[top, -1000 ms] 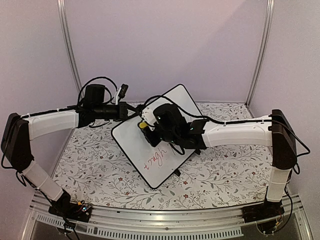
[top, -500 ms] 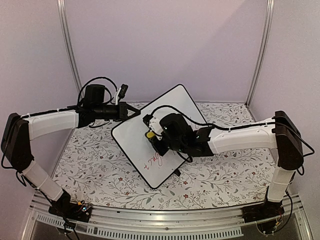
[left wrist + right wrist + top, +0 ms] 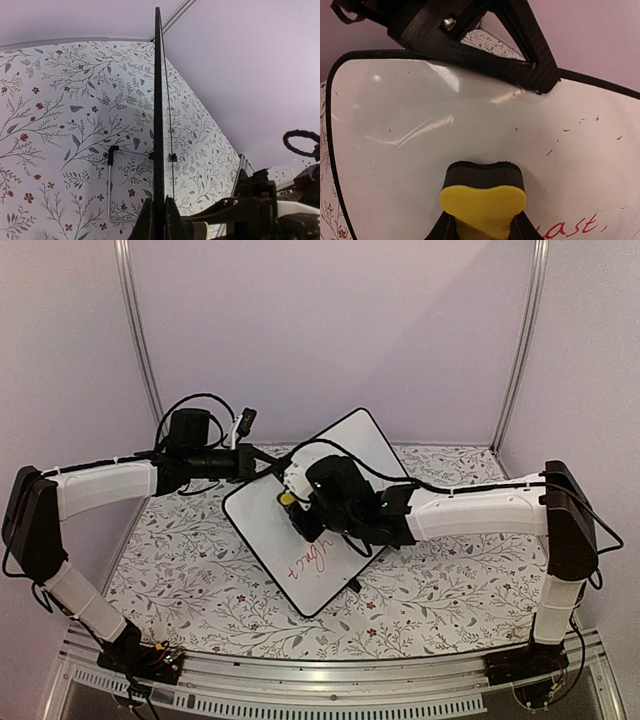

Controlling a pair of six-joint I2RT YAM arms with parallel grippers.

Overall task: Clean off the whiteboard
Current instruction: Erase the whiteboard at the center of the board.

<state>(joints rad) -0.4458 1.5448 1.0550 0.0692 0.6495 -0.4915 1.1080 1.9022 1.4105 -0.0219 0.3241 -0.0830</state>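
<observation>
The whiteboard stands tilted on the floral table, with red handwriting near its lower end. My left gripper is shut on the board's upper left edge. The left wrist view shows the board edge-on between the fingers of that gripper. My right gripper is shut on a yellow eraser, whose black felt presses on the board's face. In the right wrist view the eraser sits on the white surface, up and left of the red letters. Small dark specks remain at the right.
The floral table cover lies all around the board. A wire stand with a black foot props the board from behind. Lilac walls and metal posts enclose the cell. Cables loop over both wrists.
The right gripper swept the eraser down the board toward the red writing, then came back up and left. The left gripper has kept its hold on the board's edge.
</observation>
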